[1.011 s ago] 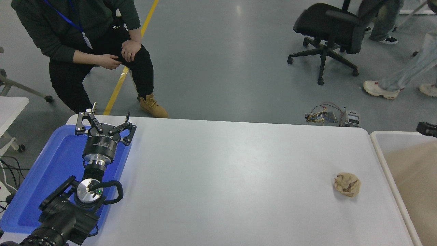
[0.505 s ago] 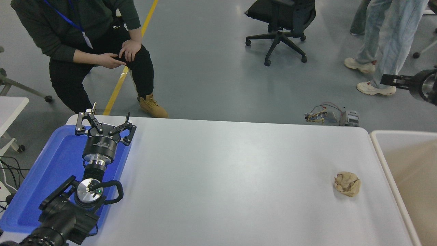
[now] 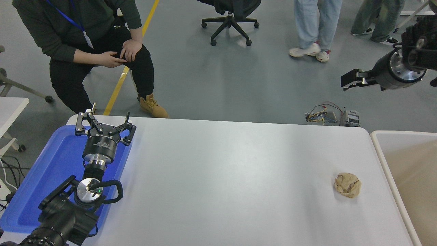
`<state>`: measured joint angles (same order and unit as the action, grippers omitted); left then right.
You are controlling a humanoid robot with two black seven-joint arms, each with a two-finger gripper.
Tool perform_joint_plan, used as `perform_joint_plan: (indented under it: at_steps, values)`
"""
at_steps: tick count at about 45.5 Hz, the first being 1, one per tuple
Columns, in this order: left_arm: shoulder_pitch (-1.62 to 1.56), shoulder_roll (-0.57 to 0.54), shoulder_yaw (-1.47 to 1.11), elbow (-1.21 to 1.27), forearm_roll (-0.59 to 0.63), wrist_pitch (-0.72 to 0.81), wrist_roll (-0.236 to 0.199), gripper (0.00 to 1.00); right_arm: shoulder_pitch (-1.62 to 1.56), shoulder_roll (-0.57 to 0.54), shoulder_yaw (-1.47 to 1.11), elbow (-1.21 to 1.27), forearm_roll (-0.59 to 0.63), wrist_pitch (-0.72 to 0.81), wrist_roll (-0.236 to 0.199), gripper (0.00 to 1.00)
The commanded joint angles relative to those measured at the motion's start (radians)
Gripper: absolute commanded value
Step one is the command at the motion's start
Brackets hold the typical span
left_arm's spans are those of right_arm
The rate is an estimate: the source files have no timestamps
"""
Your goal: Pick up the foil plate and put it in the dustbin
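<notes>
Since the earlier frames the right end effector [image 3: 348, 82] has been swung in at 2 o'clock, its opening not discernible, while no foil plate is seen on the tabletop [image 3: 222, 177]; the dustbin [image 3: 379, 150] lies at 4 o'clock, nearer the right arm.

The table [image 3: 218, 177] lies bare across its middle, open to pass. Only a paper ball [image 3: 347, 185] sits near the right edge, just left of the dustbin [image 3: 384, 160]. At the left, the left arm [image 3: 99, 150] stands over the blue tray [image 3: 58, 160].
</notes>
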<state>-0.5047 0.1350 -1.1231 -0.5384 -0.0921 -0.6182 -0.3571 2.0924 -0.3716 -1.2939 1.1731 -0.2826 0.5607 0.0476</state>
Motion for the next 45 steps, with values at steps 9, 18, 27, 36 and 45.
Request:
perform_joint_plan:
  at_steps: [9, 18, 27, 36, 45]
  values:
    - [0.000, 0.000, 0.000, 0.000, 0.000, 0.000, 0.000, 1.00, 0.198, 0.002, 0.001, 0.237, 0.000, 0.225, 0.000, 1.00]
    - [0.000, 0.000, -0.001, 0.000, 0.000, 0.000, 0.000, 1.00, 0.259, 0.000, 0.005, 0.275, 0.005, 0.225, 0.000, 1.00]
    - [0.000, 0.000, 0.000, 0.000, 0.000, 0.000, 0.000, 1.00, 0.264, 0.010, 0.007, 0.270, 0.014, 0.225, 0.000, 1.00]
    - [0.000, 0.000, 0.000, 0.000, 0.000, 0.000, 0.000, 1.00, 0.235, 0.030, 0.024, 0.260, 0.013, 0.225, -0.002, 1.00]
    - [0.000, -0.002, 0.000, 0.000, 0.000, 0.000, 0.000, 1.00, 0.212, 0.051, 0.039, 0.247, 0.013, 0.225, -0.003, 1.00]
